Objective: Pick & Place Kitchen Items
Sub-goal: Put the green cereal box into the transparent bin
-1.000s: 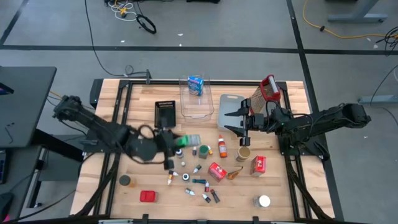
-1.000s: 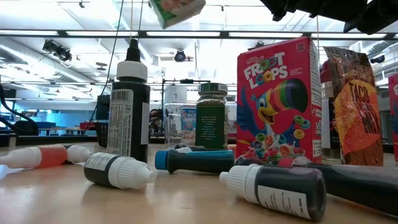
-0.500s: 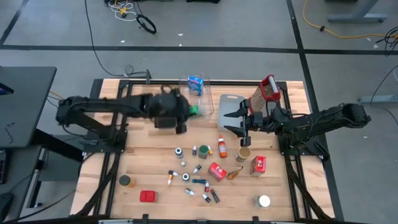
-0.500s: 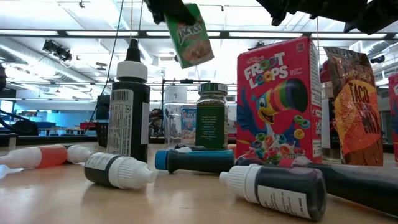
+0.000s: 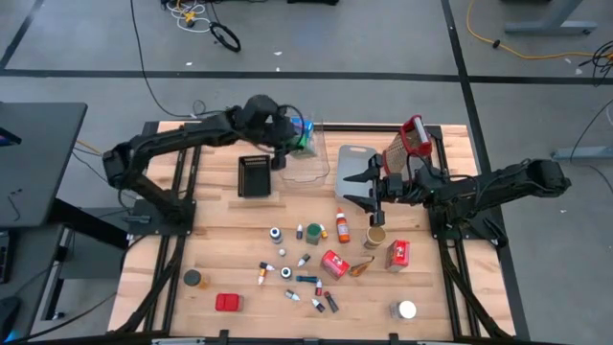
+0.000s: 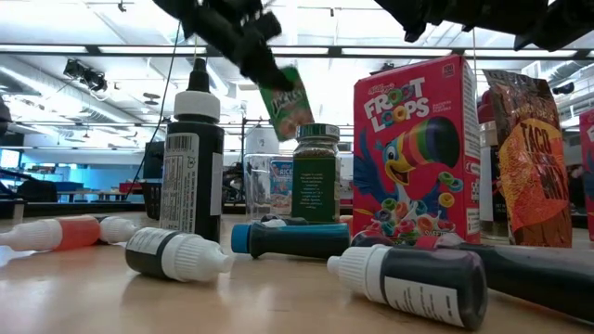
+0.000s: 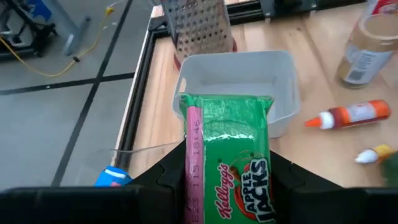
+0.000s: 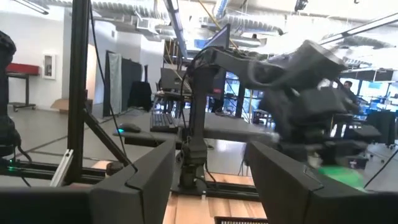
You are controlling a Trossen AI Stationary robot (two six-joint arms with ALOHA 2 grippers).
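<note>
Since the earlier frame, the left gripper [image 5: 292,144] has swung toward 12 o'clock, fingers clamped on the green Apple Jacks cereal box [image 7: 230,167] above the clear plastic bin [image 5: 305,165]; right gripper [image 5: 351,186] hovers at 3 o'clock over the tabletop [image 5: 239,259], fingers spread.

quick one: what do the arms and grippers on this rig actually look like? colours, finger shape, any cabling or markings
Both arms are black, jointed and tubular, with bulkier housings at the joints. The left gripper and right gripper each have two dark fingers. In the right wrist view the fingers are broad, matte, angular plates with bevelled inner edges. No markings or labels are readable on either arm, and a dark cable loops over the left gripper's wrist.
</note>
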